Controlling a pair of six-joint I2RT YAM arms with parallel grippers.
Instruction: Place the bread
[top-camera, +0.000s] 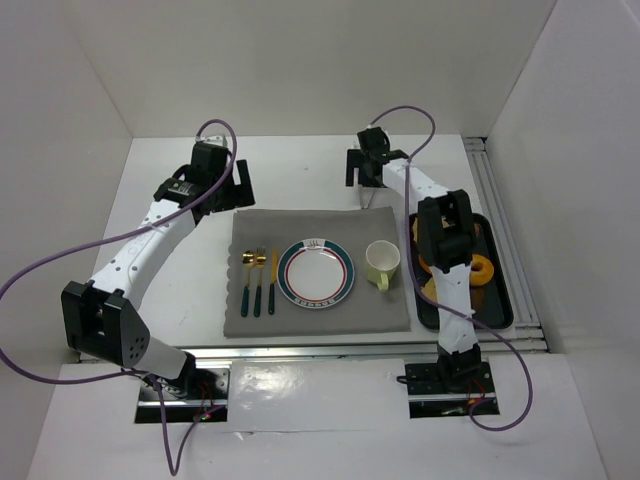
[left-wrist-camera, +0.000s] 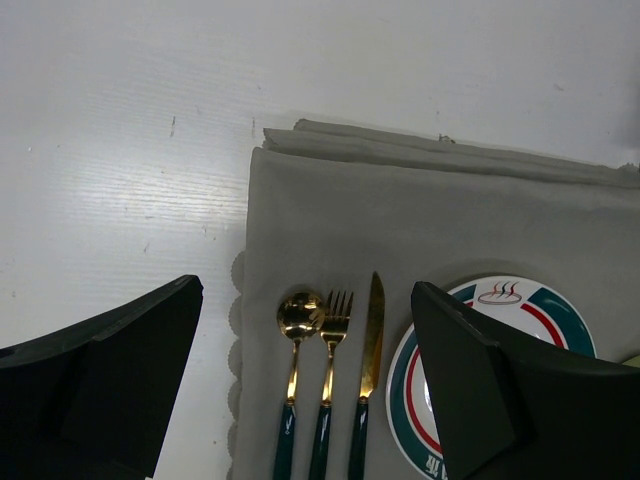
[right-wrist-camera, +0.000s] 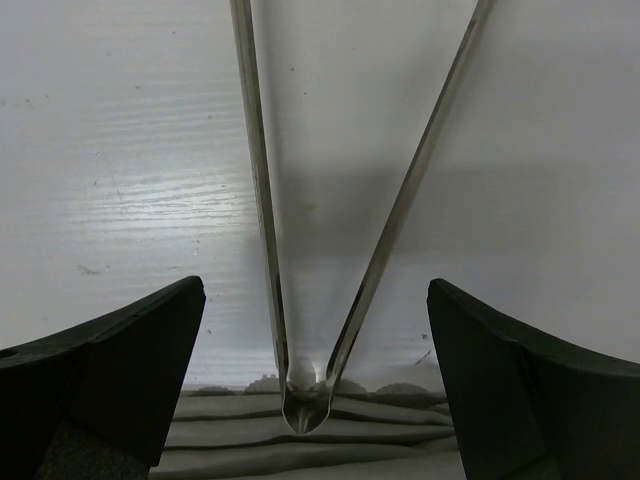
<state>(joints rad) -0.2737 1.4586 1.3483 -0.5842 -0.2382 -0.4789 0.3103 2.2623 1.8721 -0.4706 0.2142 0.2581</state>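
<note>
On the right of the worktop (top-camera: 290, 165), a black tray (top-camera: 502, 300) holds the bread (top-camera: 485, 270): ring-shaped pieces, one partly hidden by the right arm. At the far edge of the placemat (top-camera: 300, 225) the right pincer (right-wrist-camera: 313, 300) is spread wide and grips nothing. Metal tongs (right-wrist-camera: 262, 200) lie between its fingers, hinge on the mat edge, legs running away over bare worktop. From this pincer the bread lies back toward the arm's base and out to its right. Above the cutlery (left-wrist-camera: 330, 330) the left pincer (left-wrist-camera: 307, 290) is also wide open and empty. Right arm much nearer. The plate (top-camera: 316, 272) looks the likely target.
</note>
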